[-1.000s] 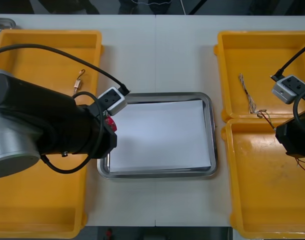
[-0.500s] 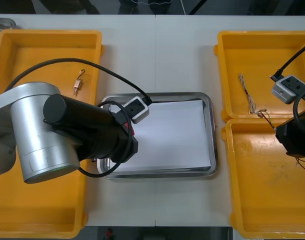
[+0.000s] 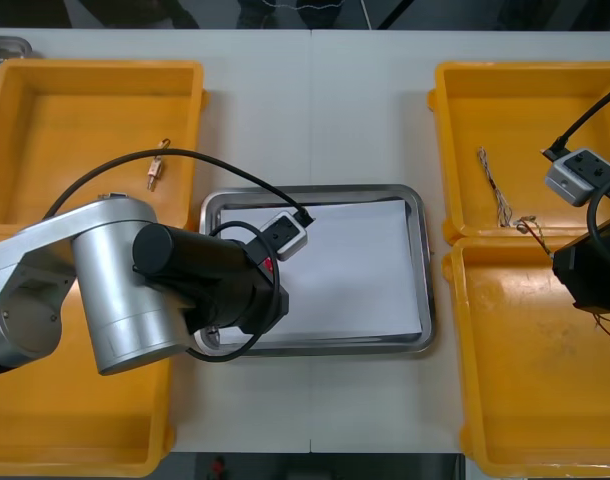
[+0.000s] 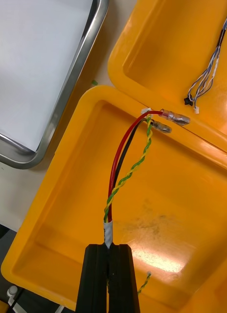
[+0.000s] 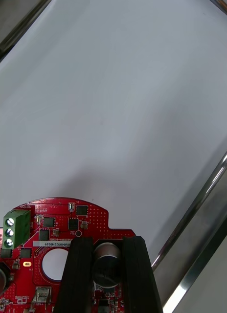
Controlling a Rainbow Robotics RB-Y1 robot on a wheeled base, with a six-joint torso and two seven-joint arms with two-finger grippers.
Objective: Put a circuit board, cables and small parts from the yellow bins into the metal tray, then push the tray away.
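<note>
One board (image 5: 59, 215) in left tool (image 5: 107, 242) over tray (image 3: 315, 189)

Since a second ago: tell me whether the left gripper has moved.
Yes. The left gripper, shut on the red circuit board, moved rightward from the metal tray's left rim to over its white inside.

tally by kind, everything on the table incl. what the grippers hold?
4 yellow bins
2 metal trays
1 circuit board, in the left gripper over the tray
3 cables: red and yellow cable in the right gripper, blue and white cable in the far right bin, one more in the far left bin
1 small metal part, far left bin
Total: 11
</note>
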